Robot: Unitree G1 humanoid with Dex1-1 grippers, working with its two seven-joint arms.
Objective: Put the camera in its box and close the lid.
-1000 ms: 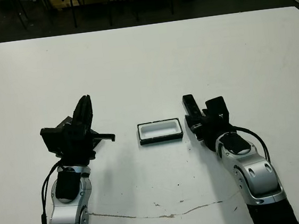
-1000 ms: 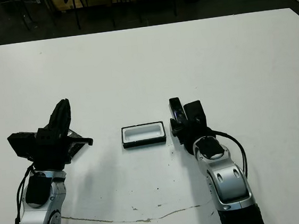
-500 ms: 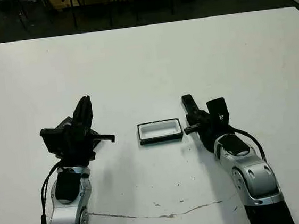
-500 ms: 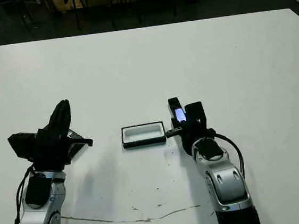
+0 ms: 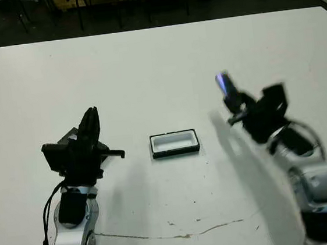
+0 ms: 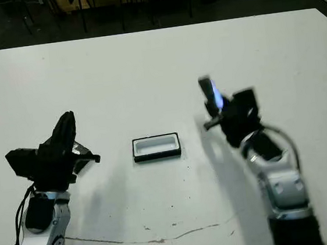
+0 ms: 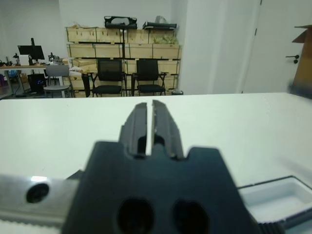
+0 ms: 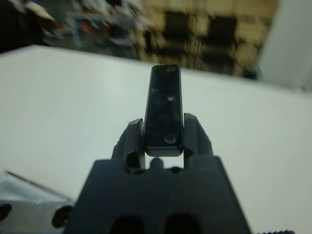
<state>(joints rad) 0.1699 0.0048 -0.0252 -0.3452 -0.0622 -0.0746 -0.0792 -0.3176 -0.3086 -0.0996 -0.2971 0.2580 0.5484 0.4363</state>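
The right gripper [image 8: 163, 146] clamps the camera [image 8: 163, 105], raised off the table [image 5: 157, 64]; the box [image 5: 175, 143] sits empty, well apart leftward; the left gripper [image 7: 149, 122] is closed, empty; placing and lidding remain.

The box [image 5: 175, 143] lies mid-table [image 5: 157, 59]; the left gripper [image 5: 91, 127] is left of it, the camera [image 5: 225, 84] right.

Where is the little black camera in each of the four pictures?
Left eye view: camera right of centre, held up by the right gripper.
Right eye view: camera right of centre, above the table.
Left wrist view: not clearly in it.
Right wrist view: camera in the middle, between the fingers.
Shared landmark: the box, seen in both eye views and the left wrist view.
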